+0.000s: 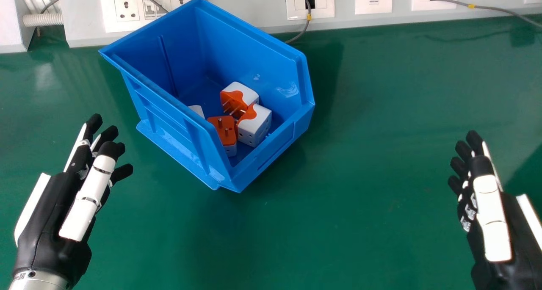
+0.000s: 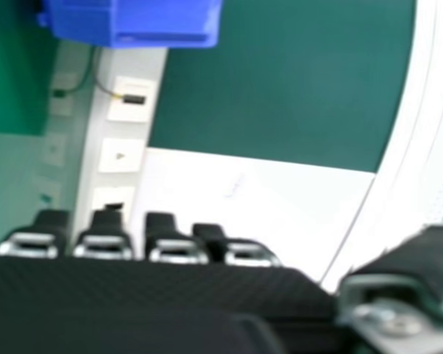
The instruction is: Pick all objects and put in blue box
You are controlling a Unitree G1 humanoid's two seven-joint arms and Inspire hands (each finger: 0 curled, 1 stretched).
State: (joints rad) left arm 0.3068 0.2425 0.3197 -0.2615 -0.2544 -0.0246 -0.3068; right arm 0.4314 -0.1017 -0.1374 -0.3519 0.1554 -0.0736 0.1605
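The blue box (image 1: 169,125) stands on the green table, its low front turned toward the robot; the blue box (image 2: 166,22) also appears in the right hand view. Inside lie white-and-orange plug adapters: one at the back (image 1: 239,96), one at the right (image 1: 255,125), one in front (image 1: 224,131), and a partly hidden white piece (image 1: 197,110) by the left wall. My left hand (image 1: 72,197) is open left of the box, touching nothing. Well right of the box, my right hand (image 1: 487,205) is open and empty; fingertips of the right hand (image 2: 162,236) show in its own view.
A grey trunking with white sockets (image 1: 163,6) runs behind the table (image 1: 360,175), close to the box's back corner. A thin cable (image 1: 305,25) hangs down behind the box, and another cable (image 1: 495,9) runs along the back right.
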